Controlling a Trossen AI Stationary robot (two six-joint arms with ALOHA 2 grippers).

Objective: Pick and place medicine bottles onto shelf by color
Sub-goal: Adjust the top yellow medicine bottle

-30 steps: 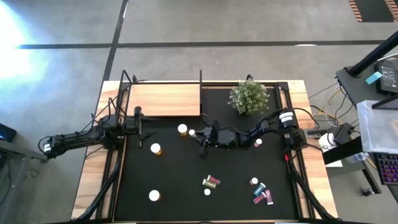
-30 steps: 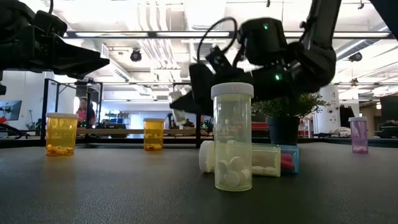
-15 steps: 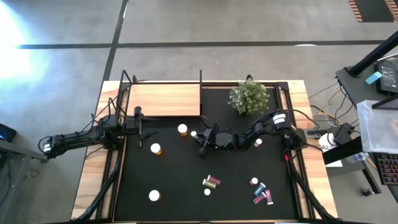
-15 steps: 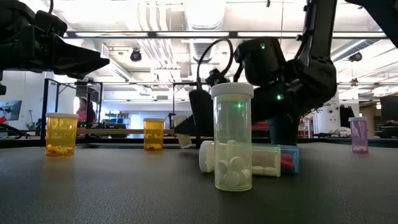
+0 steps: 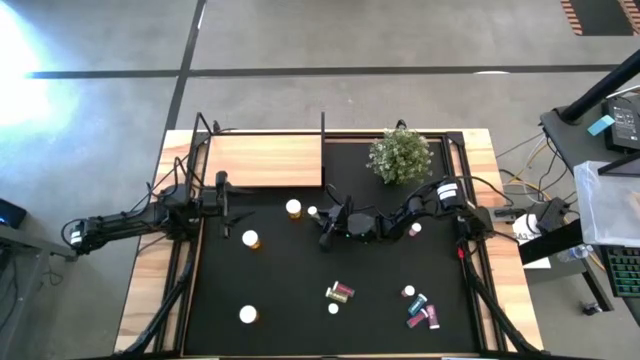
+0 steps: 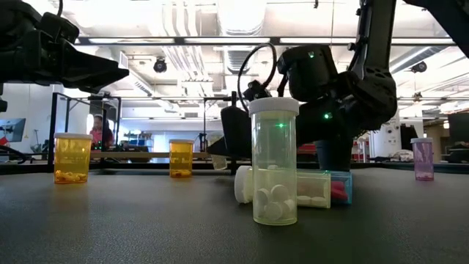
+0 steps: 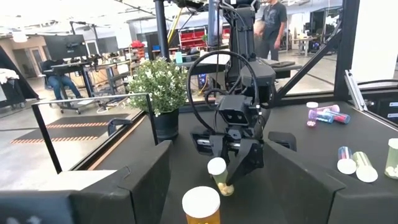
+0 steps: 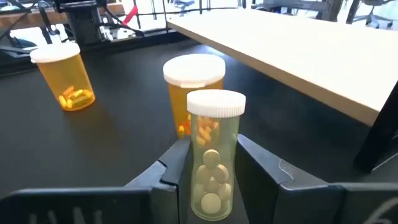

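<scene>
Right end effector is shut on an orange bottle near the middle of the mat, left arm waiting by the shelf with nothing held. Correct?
Not quite: the bottle in the right end effector is pale yellowish with white pills, as the right wrist view shows; the orange bottles stand free behind it. The rest holds: the left end effector waits empty beside the shelf.

An orange bottle (image 8: pixel 193 87) stands between the shelf (image 8: pixel 292 43) and open mat (image 5: pixel 285 285).

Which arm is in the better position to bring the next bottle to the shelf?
The right. Its gripper is already shut on a pale bottle near the shelf. The left gripper waits open and empty beside the shelf.
</scene>
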